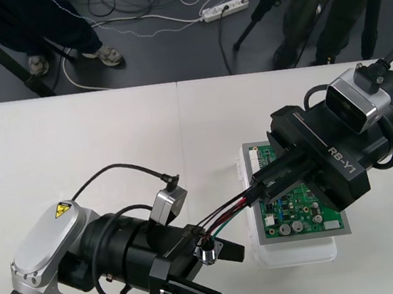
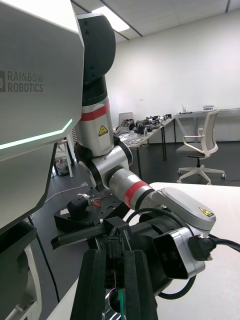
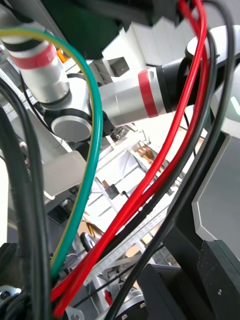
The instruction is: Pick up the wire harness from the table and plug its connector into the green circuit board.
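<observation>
In the front view, the right gripper (image 1: 262, 185) stands over the left edge of the green circuit board (image 1: 299, 210) on its white plastic base (image 1: 296, 253). It is clamped on one end of the thin red, black and green wire harness (image 1: 229, 207). The wires run to the round metal socket (image 1: 208, 253), which sits between the spread fingers of the left gripper (image 1: 221, 274).

In the right wrist view, the two black fingers (image 2: 92, 285) stand close together, pinching the small black plug (image 2: 114, 245). Whether the plug sits in the board cannot be told.

In the left wrist view, the harness wires (image 3: 150, 185) cross close in front.
</observation>
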Tool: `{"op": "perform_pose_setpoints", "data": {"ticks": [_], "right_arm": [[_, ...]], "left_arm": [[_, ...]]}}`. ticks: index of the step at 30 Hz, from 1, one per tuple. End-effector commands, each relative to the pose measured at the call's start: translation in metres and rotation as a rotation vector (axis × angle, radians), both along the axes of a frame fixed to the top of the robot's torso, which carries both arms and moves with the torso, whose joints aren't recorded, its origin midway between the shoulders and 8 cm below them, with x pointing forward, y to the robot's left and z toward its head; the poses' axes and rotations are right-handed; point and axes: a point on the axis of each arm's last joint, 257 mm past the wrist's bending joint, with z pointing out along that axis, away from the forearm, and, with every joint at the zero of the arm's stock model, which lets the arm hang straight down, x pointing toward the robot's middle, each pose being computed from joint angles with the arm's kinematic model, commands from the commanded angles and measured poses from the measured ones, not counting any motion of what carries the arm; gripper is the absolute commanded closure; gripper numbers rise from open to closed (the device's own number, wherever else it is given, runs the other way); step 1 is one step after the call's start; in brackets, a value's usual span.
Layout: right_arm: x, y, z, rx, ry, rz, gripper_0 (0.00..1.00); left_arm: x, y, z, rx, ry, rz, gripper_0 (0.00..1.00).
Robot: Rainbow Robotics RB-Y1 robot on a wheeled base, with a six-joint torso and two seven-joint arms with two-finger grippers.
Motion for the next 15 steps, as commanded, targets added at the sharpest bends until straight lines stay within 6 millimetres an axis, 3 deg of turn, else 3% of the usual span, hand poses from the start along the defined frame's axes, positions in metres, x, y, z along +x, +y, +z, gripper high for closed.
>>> {"op": "perform_pose_setpoints", "data": {"ticks": [1,6,15], "right_arm": [[-0.003,-0.001,0.005,0.012,-0.005,0.012,1.0],[-0.001,-0.004,0.008,0.025,-0.011,-0.002,1.0],[-0.005,-0.014,0.033,0.082,-0.066,-0.016,1.0]], "left_arm": [[-0.002,0.017,0.011,-0.024,-0.039,0.003,0.0],[0.015,0.029,0.015,-0.023,-0.072,0.055,0.0],[0.04,0.054,0.029,-0.002,-0.176,0.134,0.0]]}}
